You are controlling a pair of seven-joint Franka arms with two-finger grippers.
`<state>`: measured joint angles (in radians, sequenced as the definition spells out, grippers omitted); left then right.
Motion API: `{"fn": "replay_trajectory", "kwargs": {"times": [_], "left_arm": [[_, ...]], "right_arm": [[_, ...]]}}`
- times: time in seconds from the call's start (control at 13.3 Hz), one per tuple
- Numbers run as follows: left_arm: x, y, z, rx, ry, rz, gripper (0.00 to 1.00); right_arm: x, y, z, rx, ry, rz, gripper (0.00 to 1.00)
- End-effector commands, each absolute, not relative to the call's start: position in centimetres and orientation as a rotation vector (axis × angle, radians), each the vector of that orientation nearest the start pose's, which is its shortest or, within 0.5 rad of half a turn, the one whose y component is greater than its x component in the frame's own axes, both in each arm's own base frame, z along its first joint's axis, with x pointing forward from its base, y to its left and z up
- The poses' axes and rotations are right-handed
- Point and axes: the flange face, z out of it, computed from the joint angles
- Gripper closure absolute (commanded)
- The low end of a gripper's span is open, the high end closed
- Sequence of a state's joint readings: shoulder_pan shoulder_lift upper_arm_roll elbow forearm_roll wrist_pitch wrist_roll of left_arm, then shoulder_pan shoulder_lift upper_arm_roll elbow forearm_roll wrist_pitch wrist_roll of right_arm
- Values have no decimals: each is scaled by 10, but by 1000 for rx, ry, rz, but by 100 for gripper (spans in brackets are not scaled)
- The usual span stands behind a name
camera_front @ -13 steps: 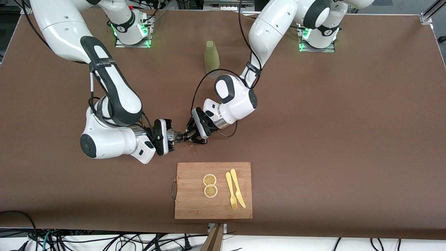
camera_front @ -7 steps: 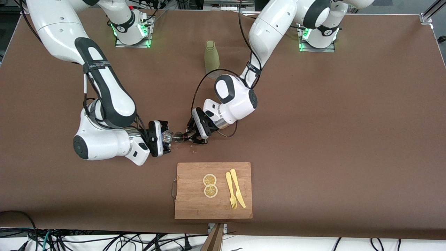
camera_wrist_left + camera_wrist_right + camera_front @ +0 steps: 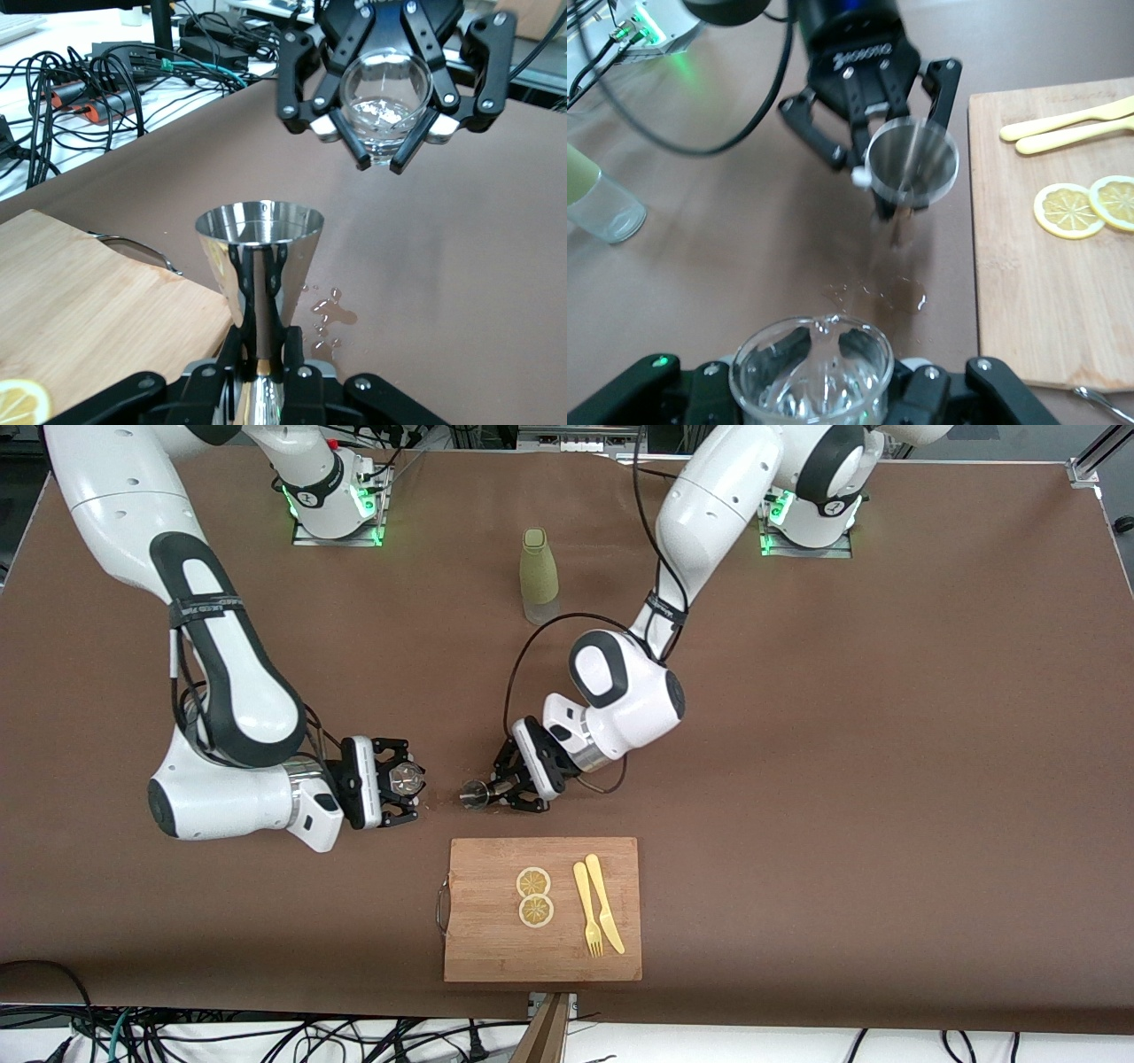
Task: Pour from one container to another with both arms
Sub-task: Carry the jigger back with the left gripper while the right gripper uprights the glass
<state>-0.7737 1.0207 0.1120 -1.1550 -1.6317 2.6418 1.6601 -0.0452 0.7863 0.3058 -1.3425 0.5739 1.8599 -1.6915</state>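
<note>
Gripping the jigger at its waist, my left gripper holds it upright, centre frame above the board, so nothing more spills. My right gripper, centre-left, is clamped round the glass cup, mouth up, keeping the liquid in. Small drops wet the table between them; the pour looks done.
</note>
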Motion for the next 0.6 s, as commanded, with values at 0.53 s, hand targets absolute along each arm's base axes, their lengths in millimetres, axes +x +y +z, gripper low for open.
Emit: {"fn": "replay_trajectory", "kwargs": {"times": [0.53], "left_arm": [[644,-304,202,1455,-1325,953,100]], "right_arm": [[676,54,221,-1458,-1679,-694,77]]}}
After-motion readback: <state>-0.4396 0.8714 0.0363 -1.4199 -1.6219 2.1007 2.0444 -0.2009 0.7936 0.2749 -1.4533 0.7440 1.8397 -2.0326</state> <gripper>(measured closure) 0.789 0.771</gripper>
